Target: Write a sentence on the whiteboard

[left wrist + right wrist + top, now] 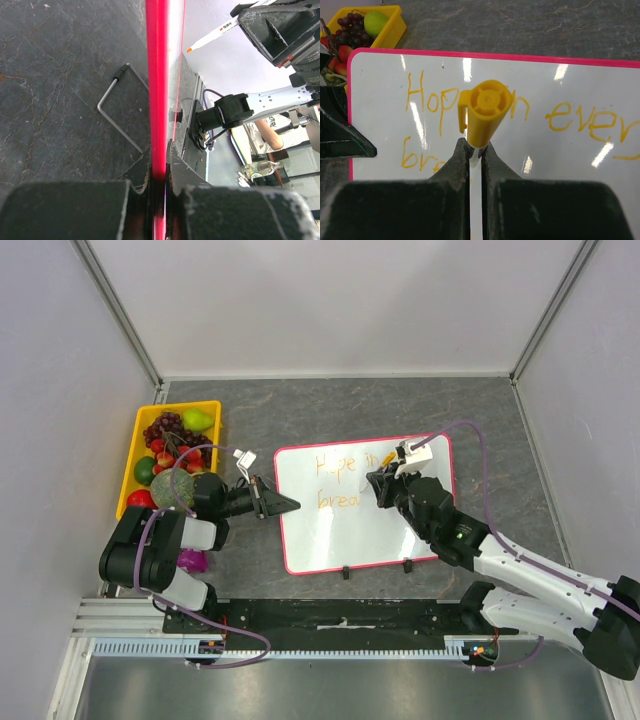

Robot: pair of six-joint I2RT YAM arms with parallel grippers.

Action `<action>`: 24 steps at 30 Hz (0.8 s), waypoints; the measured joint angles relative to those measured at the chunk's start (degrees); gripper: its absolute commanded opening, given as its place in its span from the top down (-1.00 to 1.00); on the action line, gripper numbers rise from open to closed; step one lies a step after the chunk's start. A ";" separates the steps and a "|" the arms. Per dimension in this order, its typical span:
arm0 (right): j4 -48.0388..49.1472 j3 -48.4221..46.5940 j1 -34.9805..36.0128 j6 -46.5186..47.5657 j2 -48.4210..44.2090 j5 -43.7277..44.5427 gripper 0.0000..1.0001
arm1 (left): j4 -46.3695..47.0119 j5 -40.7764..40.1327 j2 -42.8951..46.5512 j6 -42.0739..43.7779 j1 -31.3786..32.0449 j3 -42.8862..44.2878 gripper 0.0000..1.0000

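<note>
The whiteboard stands tilted mid-table, white with a pink-red frame. The sentence is in orange: "Hope in every" above, "brea" below. In the right wrist view "Hop", "ever" and "bre" show. My left gripper is shut on the board's left frame edge, jaws on either side. My right gripper is shut on a white marker with a yellow cap over the first line. Its orange tip shows in the left wrist view. Whether the tip touches the board I cannot tell.
A yellow fruit tray with grapes, a green pear and apples stands left of the board. A purple object lies by the left arm's base. Two black feet sit on the board's near edge. A bent wire props the board up from behind.
</note>
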State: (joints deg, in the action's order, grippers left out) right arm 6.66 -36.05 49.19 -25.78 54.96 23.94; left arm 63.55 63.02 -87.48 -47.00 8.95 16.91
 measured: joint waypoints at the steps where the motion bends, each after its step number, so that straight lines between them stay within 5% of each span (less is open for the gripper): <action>1: 0.00 0.00 -0.07 0.07 0.04 0.00 1.00 | 0.00 0.00 0.00 0.00 0.00 0.00 0.96; 24: 0.24 0.00 -0.28 -0.37 2.25 -1.05 1.00 | 0.00 0.04 0.00 0.00 0.00 0.02 0.96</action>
State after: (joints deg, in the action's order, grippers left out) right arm 6.90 -36.05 48.90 -26.15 57.21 22.90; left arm 63.55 63.07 -87.48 -47.00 8.95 16.93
